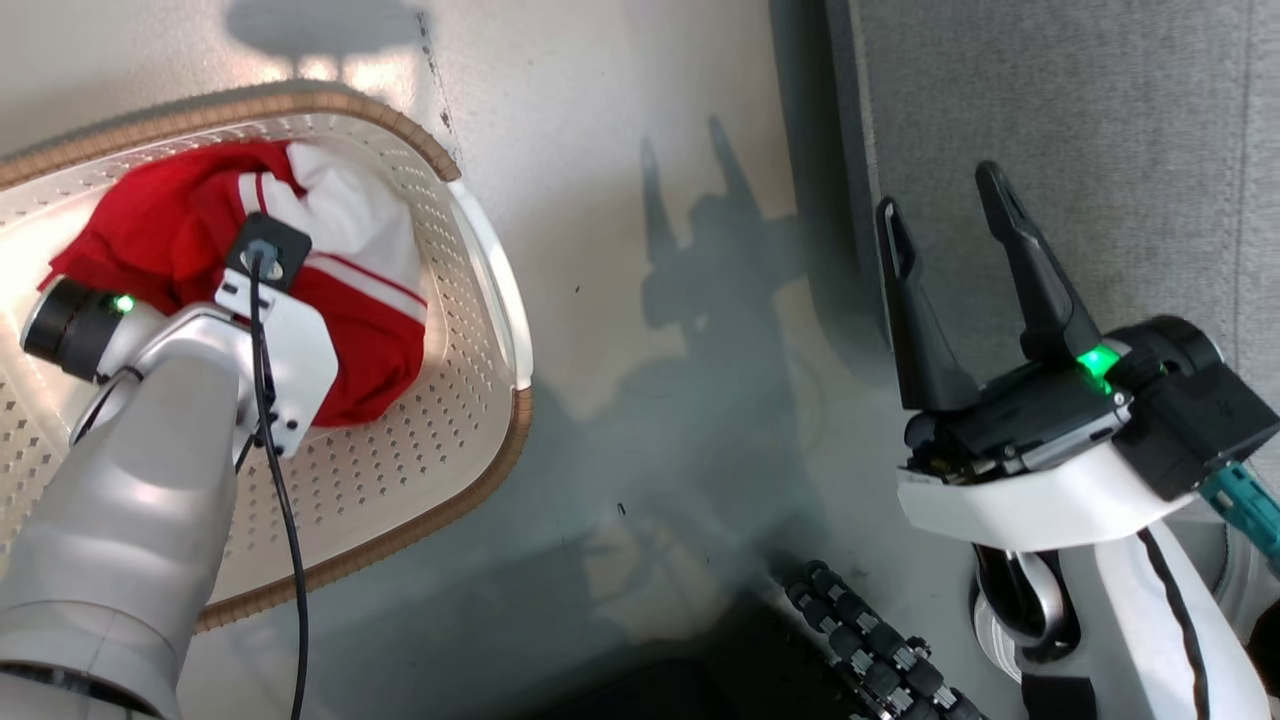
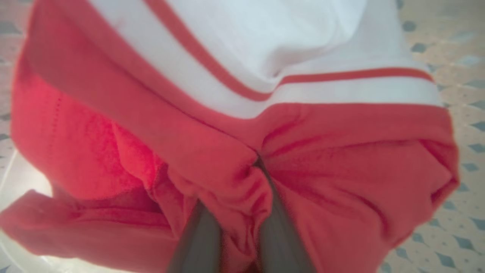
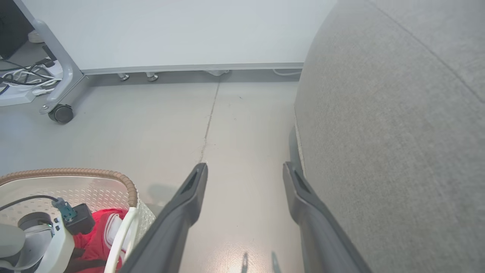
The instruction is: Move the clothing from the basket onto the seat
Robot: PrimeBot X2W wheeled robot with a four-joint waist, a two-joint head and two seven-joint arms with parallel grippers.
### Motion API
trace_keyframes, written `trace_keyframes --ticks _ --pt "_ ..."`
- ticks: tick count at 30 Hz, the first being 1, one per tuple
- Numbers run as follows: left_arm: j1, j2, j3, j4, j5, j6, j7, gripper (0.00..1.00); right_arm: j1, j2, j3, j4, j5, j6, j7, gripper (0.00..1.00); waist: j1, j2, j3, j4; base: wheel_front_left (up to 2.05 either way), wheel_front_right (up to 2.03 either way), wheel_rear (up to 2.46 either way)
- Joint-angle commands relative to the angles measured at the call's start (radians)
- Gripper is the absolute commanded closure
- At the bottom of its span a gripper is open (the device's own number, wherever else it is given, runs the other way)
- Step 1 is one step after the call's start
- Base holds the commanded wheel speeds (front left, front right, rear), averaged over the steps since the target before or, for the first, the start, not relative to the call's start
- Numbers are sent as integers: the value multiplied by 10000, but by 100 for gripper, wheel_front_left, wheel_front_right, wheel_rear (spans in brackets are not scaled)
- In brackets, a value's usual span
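Red clothing (image 1: 170, 235) with white panels and striped trim lies bunched in the cream perforated basket (image 1: 400, 480) on the floor at the left. My left arm reaches down into the basket, its wrist covering the fingers in the head view. In the left wrist view my left gripper (image 2: 257, 163) is shut on a puckered fold of the red clothing (image 2: 341, 170). My right gripper (image 1: 942, 198) stands open and empty at the front edge of the grey seat (image 1: 1100, 120). The right wrist view shows that gripper (image 3: 245, 167) over bare floor, the seat (image 3: 398, 132) to its right and the basket (image 3: 75, 172) at lower left.
Grey floor lies between basket and seat. A wheeled frame's caster (image 3: 60, 113) and loose cables (image 3: 22, 77) stand at the far left by a white wall panel (image 3: 170, 34). My base's dark tread (image 1: 870, 640) shows at the bottom.
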Motion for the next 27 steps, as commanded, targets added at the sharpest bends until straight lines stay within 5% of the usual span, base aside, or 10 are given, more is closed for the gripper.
trace_keyframes --ticks 1,15,27 --pt "166 194 -115 134 79 -17 -5 100 -163 -16 -20 52 -5 -2 -45 0 0 0 -99 -30 0 0 0" --pt "1230 -826 46 75 -653 -240 -1011 100 -127 -29 -533 555 -595 -2 -45 0 0 0 -2421 836 0 0 0" --pt "2627 -1542 61 60 -1340 -691 -2835 100 706 -36 -937 1155 -1298 -2 -45 0 0 0 -5682 2097 0 0 0"
